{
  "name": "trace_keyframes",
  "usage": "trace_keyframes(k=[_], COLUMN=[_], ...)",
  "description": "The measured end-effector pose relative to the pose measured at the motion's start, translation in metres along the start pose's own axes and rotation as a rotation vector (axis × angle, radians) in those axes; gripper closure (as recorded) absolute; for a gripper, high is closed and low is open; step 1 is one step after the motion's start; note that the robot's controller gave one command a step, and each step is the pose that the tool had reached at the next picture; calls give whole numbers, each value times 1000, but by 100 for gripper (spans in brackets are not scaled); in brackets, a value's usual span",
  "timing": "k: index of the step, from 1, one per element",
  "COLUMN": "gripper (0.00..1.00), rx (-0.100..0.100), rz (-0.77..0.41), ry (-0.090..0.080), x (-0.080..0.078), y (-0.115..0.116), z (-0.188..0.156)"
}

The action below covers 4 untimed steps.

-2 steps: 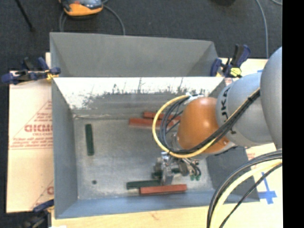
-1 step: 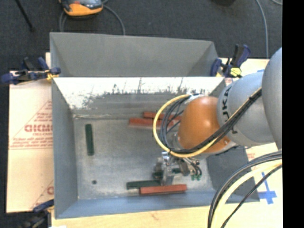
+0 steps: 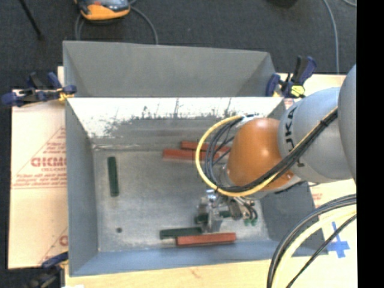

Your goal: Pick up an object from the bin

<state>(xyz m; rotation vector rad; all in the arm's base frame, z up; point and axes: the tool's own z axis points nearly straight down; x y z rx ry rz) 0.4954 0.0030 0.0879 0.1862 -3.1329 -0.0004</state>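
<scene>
The grey bin (image 3: 81,179) takes the arm (image 3: 318,137) from three o'clock; the end effector (image 3: 216,213) hangs low near five o'clock, just above a dark green bar (image 3: 177,234) and a red bar (image 3: 207,239) lying side by side; whether it is apart or together I cannot tell; this looks like the approach step, and the next move calls for settling on one bar, closing, then lifting.

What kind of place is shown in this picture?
Probably a robotics lab: a robot arm holds its claw inside a grey metal bin of loose bars, and an orange handheld device lies beyond it.
</scene>
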Motion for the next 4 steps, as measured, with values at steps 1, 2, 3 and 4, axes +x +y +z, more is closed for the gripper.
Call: trace_keyframes(k=[1,2,3,4], gripper=[100,100,100,100], rx=[1,1,2,2], rz=[0,0,0,-1], ry=[-4,-3,-7,-8], x=[-1,-1,-1,-2], y=[0,0,-1,-1], z=[-14,-27,-40,-47])
